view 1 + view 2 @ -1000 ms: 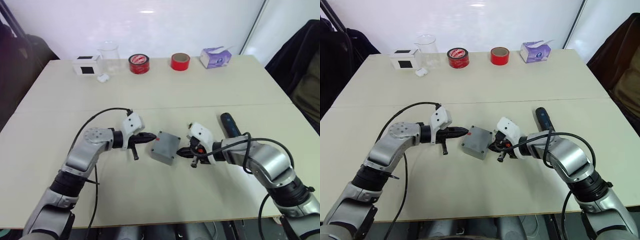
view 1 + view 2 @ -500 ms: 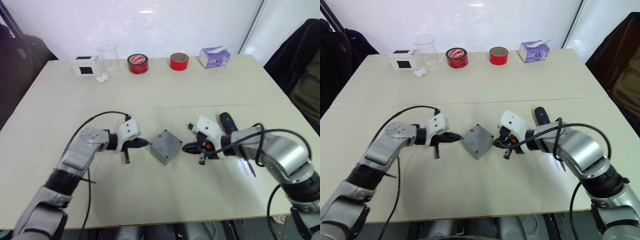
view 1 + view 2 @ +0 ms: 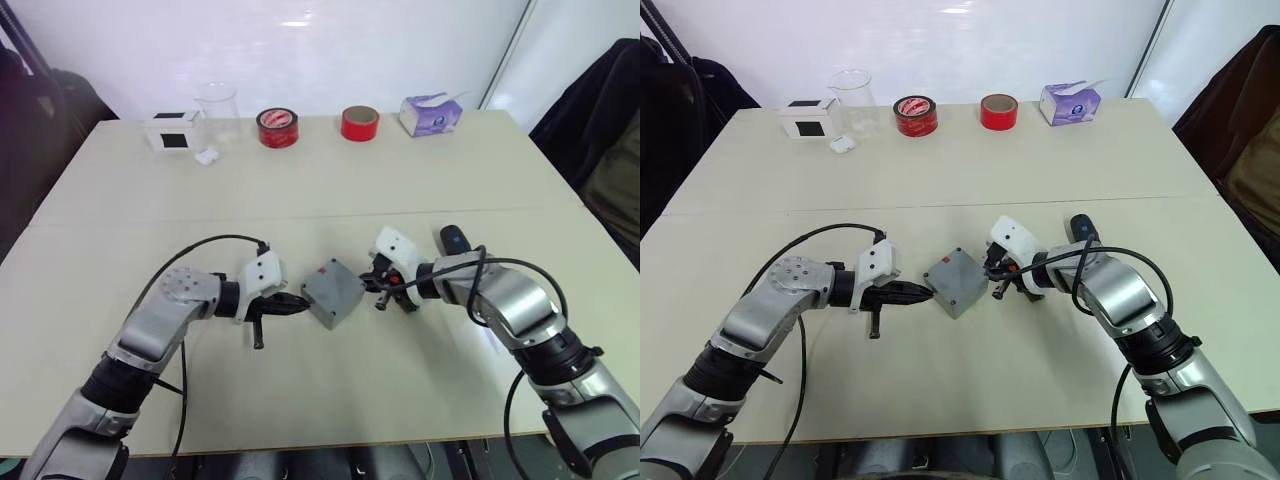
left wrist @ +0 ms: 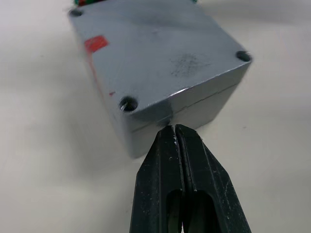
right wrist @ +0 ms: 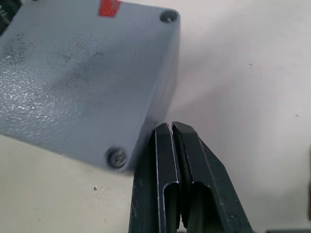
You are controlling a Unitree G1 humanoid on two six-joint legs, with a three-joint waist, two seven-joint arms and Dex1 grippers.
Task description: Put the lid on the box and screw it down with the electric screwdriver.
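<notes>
lid (image 4: 160, 53) already sits on the box (image 4: 194, 109), both clenched grippers, left gripper (image 4: 174, 130) and right gripper (image 5: 171, 128), nudging its corners square; next, grab the electric screwdriver (image 3: 455, 242) beyond the right one

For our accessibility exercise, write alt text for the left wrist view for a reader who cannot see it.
The left gripper, fingers pressed shut, points its tip at a corner of the grey box, right at the seam under the lid. The lid sits on top, with a red mark and corner screw holes, on a pale table.
</notes>
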